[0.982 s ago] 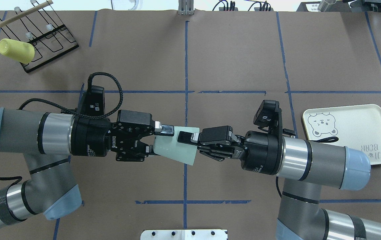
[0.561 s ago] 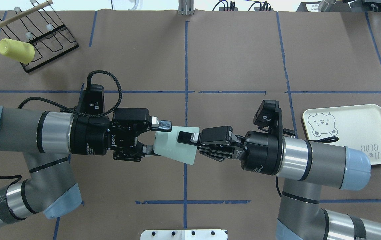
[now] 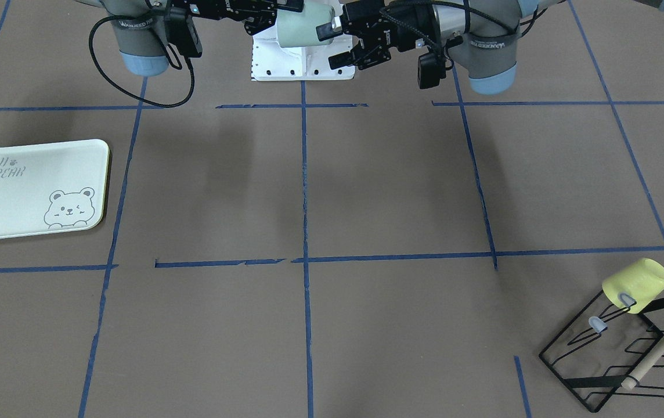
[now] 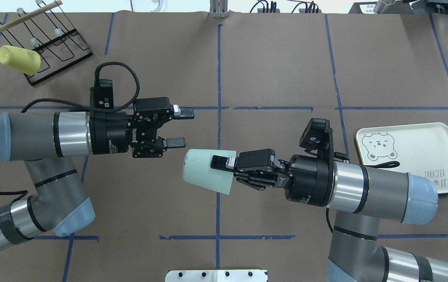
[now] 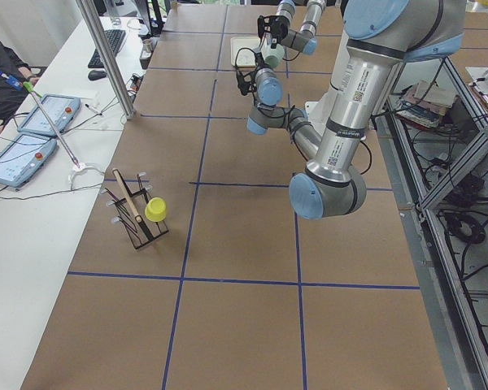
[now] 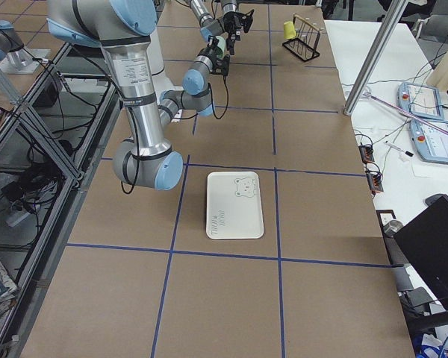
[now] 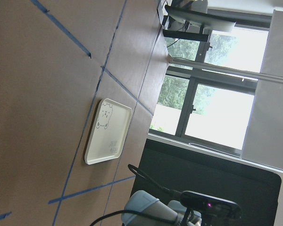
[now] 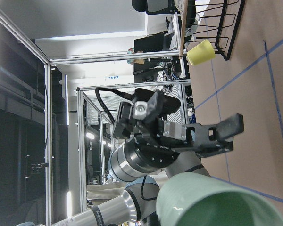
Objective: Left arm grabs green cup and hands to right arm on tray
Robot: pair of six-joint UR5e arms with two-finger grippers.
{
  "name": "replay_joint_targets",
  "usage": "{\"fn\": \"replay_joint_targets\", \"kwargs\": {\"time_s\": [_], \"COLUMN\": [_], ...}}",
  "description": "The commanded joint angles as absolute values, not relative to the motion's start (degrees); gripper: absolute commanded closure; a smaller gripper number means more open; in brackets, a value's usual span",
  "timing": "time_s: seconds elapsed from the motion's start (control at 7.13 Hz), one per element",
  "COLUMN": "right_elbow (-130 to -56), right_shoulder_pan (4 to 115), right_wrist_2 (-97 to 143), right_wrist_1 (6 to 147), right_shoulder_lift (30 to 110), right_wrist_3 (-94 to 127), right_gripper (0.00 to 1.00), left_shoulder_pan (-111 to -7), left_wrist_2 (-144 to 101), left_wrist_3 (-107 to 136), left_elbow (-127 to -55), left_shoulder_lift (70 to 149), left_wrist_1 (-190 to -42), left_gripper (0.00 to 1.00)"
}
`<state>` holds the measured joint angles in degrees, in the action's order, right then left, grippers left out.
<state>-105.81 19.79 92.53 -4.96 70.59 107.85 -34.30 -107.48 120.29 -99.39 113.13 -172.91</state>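
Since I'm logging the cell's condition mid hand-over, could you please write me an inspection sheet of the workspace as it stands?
Surface: brown paper-covered table with a blue tape grid.
Job's things: green cup held sideways in the air over mid-table; tray lies flat on the robot's right side, no cup on it.
Clutter: yellow cup hung on a black wire rack at the far left corner.
Grippers: right gripper shut on the green cup's wide end; left gripper open, empty, apart from the cup.
Cables: black cable hangs in a loop below the right wrist.
Surroundings: desk with teach pendants along the table's far side; a person partly in view.
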Motion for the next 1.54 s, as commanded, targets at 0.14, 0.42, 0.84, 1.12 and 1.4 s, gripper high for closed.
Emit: {"fn": "replay_joint_targets", "kwargs": {"time_s": [0.14,0.42,0.84,1.12,1.4], "right_elbow": [-106.2,-107.7,-111.9,-118.9,-120.1], "right_shoulder_pan": [22.2,32.8,42.5,44.1,48.4], "right_wrist_2": [95.8,110.6,123.6,124.3,124.3], "right_wrist_1": [4.2,20.0,50.7,82.7,95.4], "right_shoulder_lift": [72.0,71.4,69.4,66.2,67.8], "right_wrist_3": [107.7,107.5,96.6,77.5,58.5], "right_gripper": [1.0,1.0,1.0,1.0,1.0], "left_shoulder_pan": [-41.0,-42.6,-44.1,-45.2,-50.2], "left_wrist_2": [-107.8,-109.8,-110.1,-110.0,-112.7], "left_wrist_3": [110.8,99.6,74.2,54.7,39.3], "left_elbow": [-98.2,-99.4,-112.3,-121.7,-124.4], "left_shoulder_lift": [113.6,113.6,112.8,109.4,98.1], "left_wrist_1": [-152.2,-134.6,-97.8,-79.2,-78.8], "left_gripper": [0.0,0.0,0.0,0.0,0.0]}}
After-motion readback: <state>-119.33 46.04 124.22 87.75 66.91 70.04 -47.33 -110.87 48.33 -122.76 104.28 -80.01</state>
